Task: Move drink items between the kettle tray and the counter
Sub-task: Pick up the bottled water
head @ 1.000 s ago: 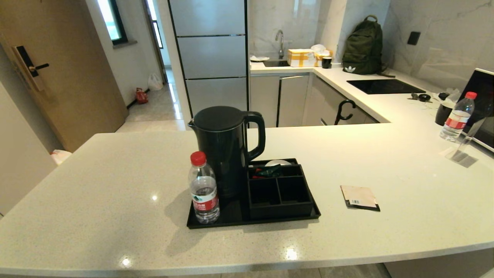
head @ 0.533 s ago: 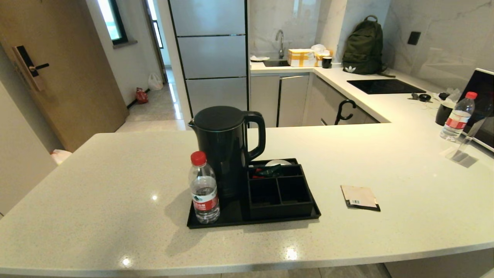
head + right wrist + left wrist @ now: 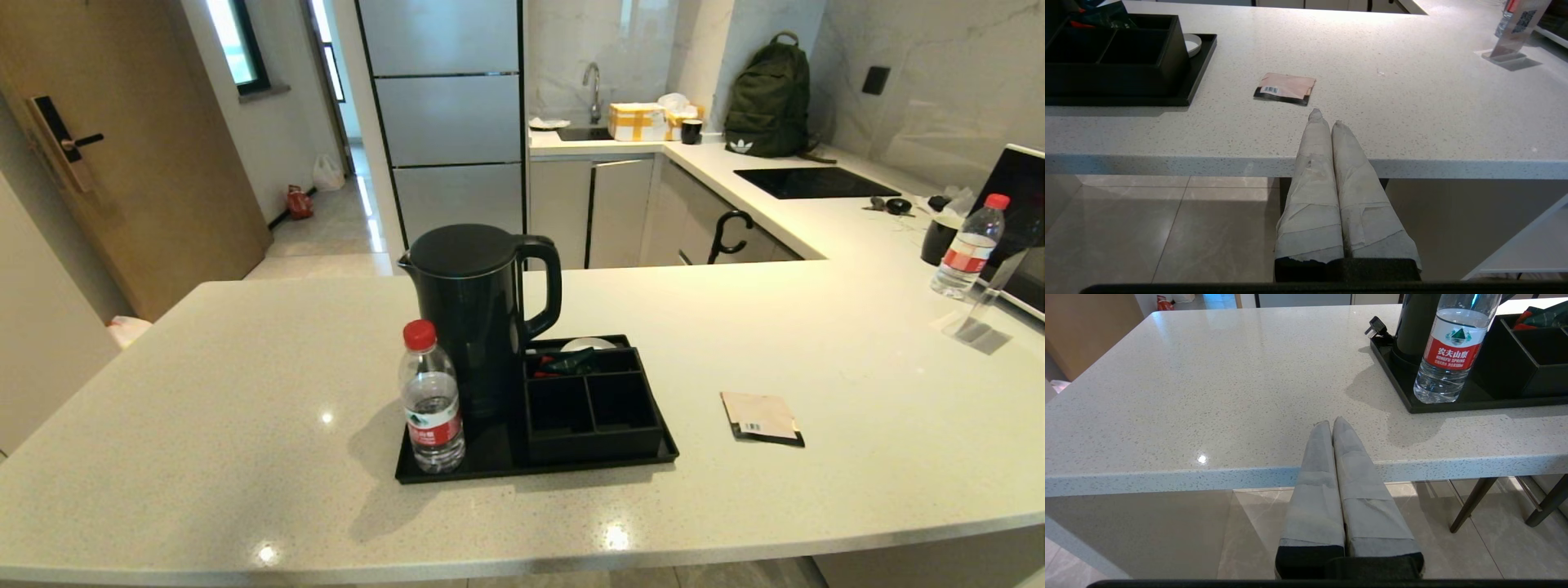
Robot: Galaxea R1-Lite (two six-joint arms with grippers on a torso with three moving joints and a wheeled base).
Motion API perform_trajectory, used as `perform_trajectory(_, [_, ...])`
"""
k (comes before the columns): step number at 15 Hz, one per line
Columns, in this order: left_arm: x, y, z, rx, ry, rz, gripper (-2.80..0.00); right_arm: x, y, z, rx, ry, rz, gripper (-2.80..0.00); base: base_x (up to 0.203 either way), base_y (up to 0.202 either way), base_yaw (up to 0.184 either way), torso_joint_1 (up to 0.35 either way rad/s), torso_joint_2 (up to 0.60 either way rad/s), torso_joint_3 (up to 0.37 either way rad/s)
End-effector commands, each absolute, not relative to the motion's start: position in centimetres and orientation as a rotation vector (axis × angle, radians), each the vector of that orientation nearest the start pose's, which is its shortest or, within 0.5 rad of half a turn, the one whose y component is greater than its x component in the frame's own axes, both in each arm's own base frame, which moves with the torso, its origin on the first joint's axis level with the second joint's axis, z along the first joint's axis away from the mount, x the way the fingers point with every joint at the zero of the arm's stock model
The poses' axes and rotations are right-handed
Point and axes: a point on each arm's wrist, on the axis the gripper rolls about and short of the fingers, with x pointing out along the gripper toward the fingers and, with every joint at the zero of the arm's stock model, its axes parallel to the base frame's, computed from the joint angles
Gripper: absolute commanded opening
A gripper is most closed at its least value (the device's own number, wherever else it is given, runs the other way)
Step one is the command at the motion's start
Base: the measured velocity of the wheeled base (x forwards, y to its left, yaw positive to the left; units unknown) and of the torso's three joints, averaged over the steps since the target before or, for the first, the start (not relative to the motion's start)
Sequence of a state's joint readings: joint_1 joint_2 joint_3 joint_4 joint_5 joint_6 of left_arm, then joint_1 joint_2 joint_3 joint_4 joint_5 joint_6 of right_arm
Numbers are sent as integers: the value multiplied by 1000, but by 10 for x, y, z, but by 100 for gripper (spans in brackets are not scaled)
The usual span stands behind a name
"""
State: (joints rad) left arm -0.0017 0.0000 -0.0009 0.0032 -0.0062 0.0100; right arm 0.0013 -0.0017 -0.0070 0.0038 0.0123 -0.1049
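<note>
A clear water bottle (image 3: 430, 404) (image 3: 1449, 347) with a red cap stands on the near left corner of the black kettle tray (image 3: 457, 469) (image 3: 1392, 375), beside the kettle (image 3: 478, 314). The three-compartment box (image 3: 592, 408) (image 3: 1114, 53) fills the tray's right side. A beige sachet (image 3: 762, 418) (image 3: 1285, 87) lies flat on the counter (image 3: 204, 392) to the right of the tray. Neither gripper shows in the head view. My left gripper (image 3: 1332, 421) is shut and empty, low at the counter's front edge, left of the bottle. My right gripper (image 3: 1326, 118) is shut and empty, just short of the sachet.
Red and green packets (image 3: 567, 362) lie in the box's far compartment, and a white dish (image 3: 586, 344) sits behind it. A second bottle (image 3: 967, 247), an acrylic stand (image 3: 984, 314) and a dark screen (image 3: 1020, 220) stand at the far right.
</note>
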Motion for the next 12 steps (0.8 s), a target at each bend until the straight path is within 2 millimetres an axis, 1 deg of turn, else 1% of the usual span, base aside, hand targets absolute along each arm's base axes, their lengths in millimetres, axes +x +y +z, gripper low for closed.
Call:
perform_trajectory(1, [-23, 0, 75, 9, 2, -8, -280, -23, 0, 77, -97, -2, 12, -280, 0, 0, 0, 0, 0, 0])
perform_trajectory(5, [-23, 0, 75, 9, 3, -8, -280, -23, 0, 76, -23, 2, 3, -280, 0, 0, 0, 0, 0, 0])
perform_trajectory(12, [-23, 0, 75, 15, 6, -8, -280, -23, 0, 76, -23, 2, 3, -280, 0, 0, 0, 0, 0, 0])
